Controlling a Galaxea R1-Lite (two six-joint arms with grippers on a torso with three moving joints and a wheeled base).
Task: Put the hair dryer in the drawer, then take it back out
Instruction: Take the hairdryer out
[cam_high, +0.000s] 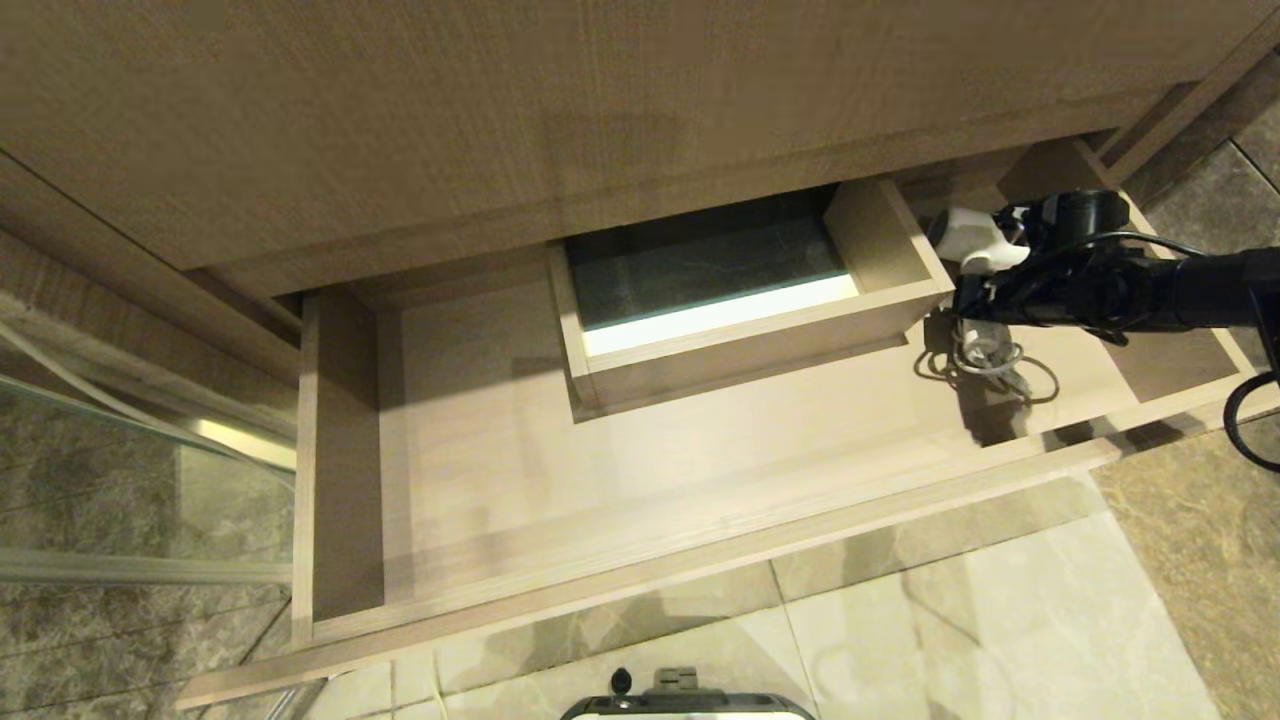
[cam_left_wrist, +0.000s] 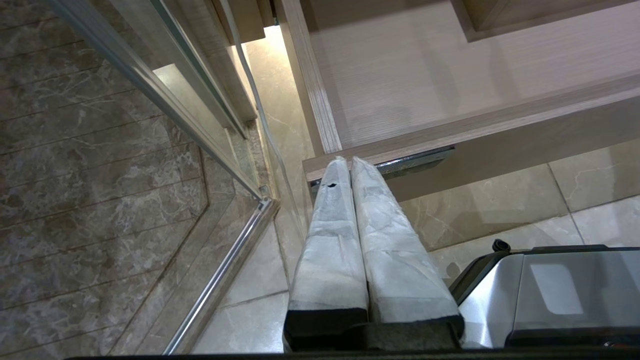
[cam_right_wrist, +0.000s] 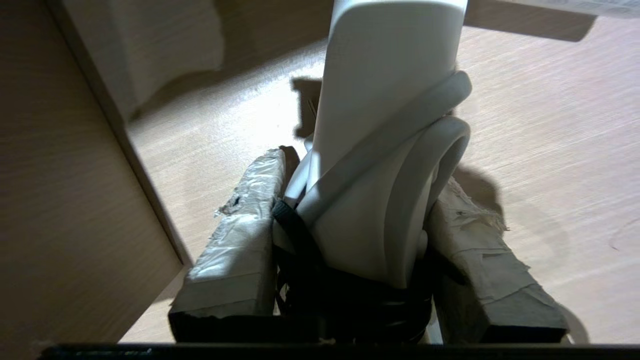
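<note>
The drawer (cam_high: 480, 430) stands pulled out, its light wood floor (cam_right_wrist: 550, 125) wrapping around a boxed cut-out (cam_high: 740, 330). In its right-hand part is the white hair dryer (cam_high: 972, 242), just right of the cut-out. My right gripper (cam_high: 978, 295) reaches in from the right and is shut on the hair dryer's handle (cam_right_wrist: 390, 60). The taped fingers (cam_right_wrist: 240, 225) press the handle and the looped white cord from both sides. The coiled cord (cam_high: 990, 362) hangs down to the drawer floor. My left gripper (cam_left_wrist: 348, 161) is shut and empty, parked low by the drawer's left front corner (cam_left_wrist: 320, 155).
The tall wood panel (cam_high: 500, 120) rises behind the drawer. A glass partition with a metal rail (cam_left_wrist: 225, 260) stands to the left. Marble floor tiles (cam_high: 950, 620) lie in front, with my base (cam_high: 690, 705) at the near edge.
</note>
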